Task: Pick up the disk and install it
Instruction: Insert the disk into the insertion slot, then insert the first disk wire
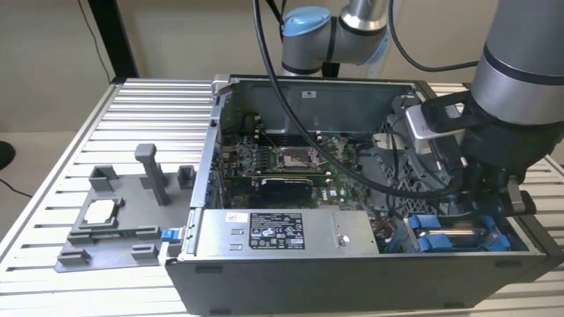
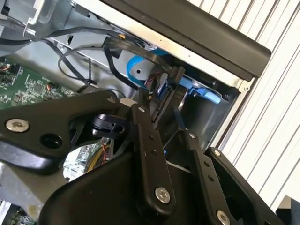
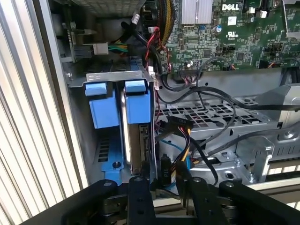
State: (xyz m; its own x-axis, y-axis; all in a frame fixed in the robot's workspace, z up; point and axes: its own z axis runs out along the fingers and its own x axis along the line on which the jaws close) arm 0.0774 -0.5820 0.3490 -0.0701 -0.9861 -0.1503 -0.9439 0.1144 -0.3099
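"Where's the disk [image 3: 133, 140]?"

"Edge-on in the drive bay [image 3: 112, 77], at the computer case's [image 1: 352, 277] corner, with its blue bracket [image 3: 138, 104] showing. A second blue bracket [image 3: 103, 110] sits beside it. I'd say it's the install step, nearly home."

"Has the gripper [image 3: 164, 183] got hold of it?"

"No. It hovers at the disk's end. Seating calls for a square push, clear of the cables [image 3: 187, 145]."

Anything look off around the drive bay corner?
Nothing damaged or spilled. Only oddity: a loose black cable connector lies right beside the disk, which stands between blue brackets, near the gripper. Cannot tell whether it touches either.
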